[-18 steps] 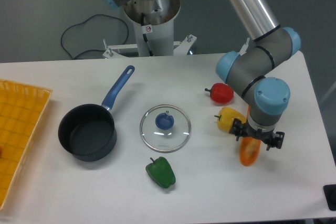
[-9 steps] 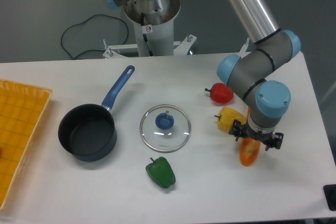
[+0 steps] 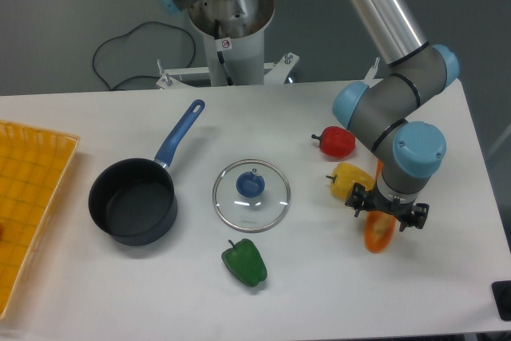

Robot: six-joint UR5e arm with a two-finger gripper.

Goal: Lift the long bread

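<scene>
While the gripper [image 3: 386, 219] sits low over the long bread [image 3: 378, 232], its fingers straddle the loaf's upper part, but they are open and do not grip it. The loaf's lower end shows below the claw, lying on the table [image 3: 447, 277]. A yellow pepper [image 3: 349, 181] lies just up-left of the claw, with bare tabletop right of it toward the table's right edge.

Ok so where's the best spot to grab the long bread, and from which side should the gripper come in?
Probably from straight above, across the narrow width of the long bread, near its middle. It lies flat on the table, running away from the camera, so its long sides are open. The gripper already sits over it; only the near rounded end and a strip beyond the claw show. The yellow pepper crowds the left side, so keep the fingers narrow.
</scene>
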